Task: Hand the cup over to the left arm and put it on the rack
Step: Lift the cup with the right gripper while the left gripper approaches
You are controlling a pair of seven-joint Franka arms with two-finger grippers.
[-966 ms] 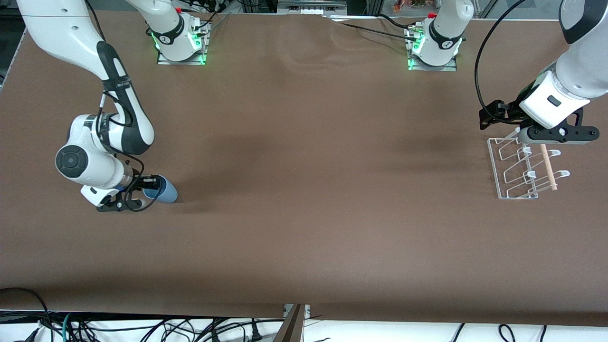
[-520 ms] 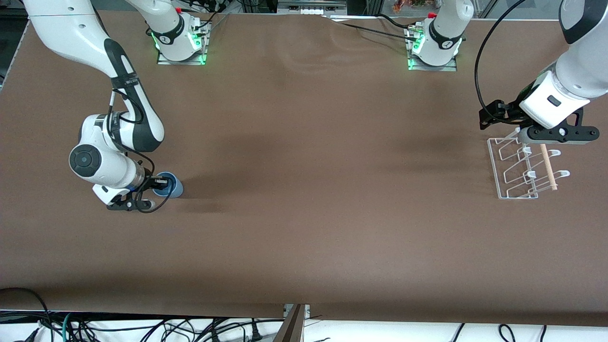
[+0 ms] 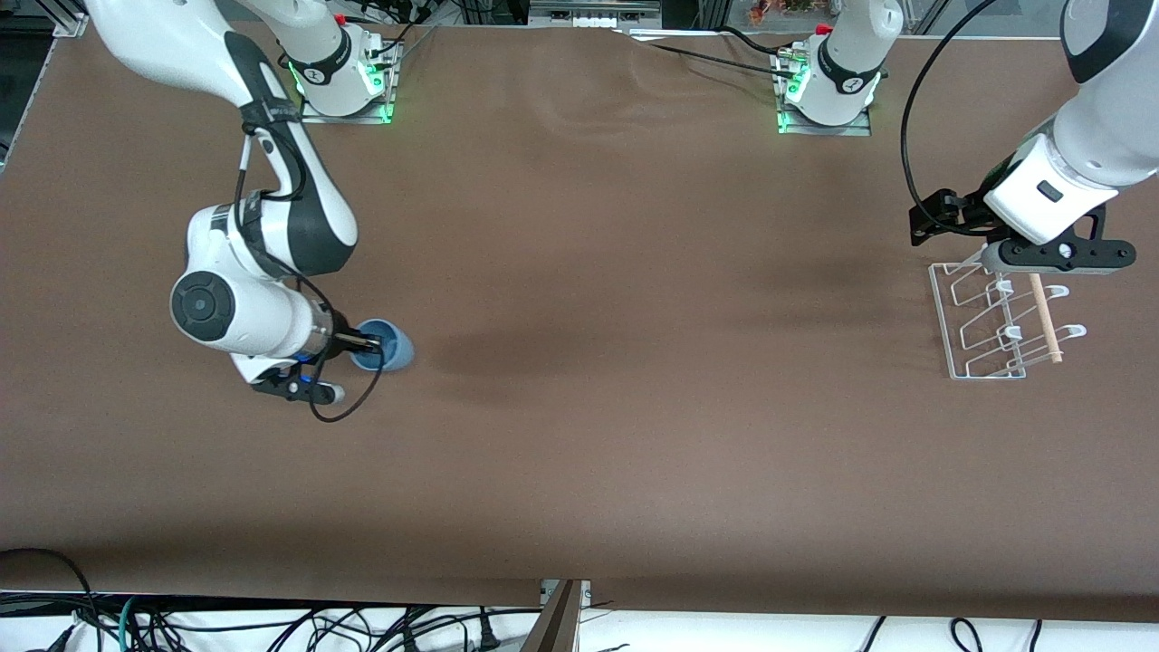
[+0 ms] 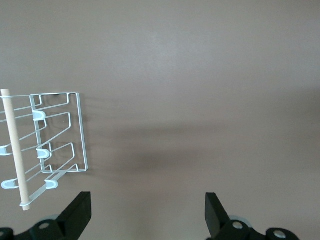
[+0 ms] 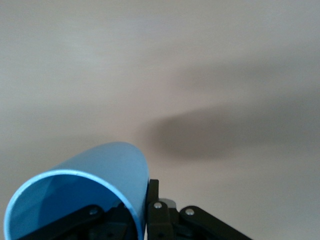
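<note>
Clamping the cup (image 3: 382,346) by its rim, the right gripper (image 3: 367,345) hangs over the worktop (image 3: 579,435); the left gripper (image 3: 1041,256), fingers apart, waits above the rack (image 3: 996,321), at three o'clock from the cup. No writing is legible.

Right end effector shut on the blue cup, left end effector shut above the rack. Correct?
Not quite. The left end effector is open, its fingers spread wide in the left wrist view, over the rack. The right end effector is indeed shut on the blue cup.
</note>
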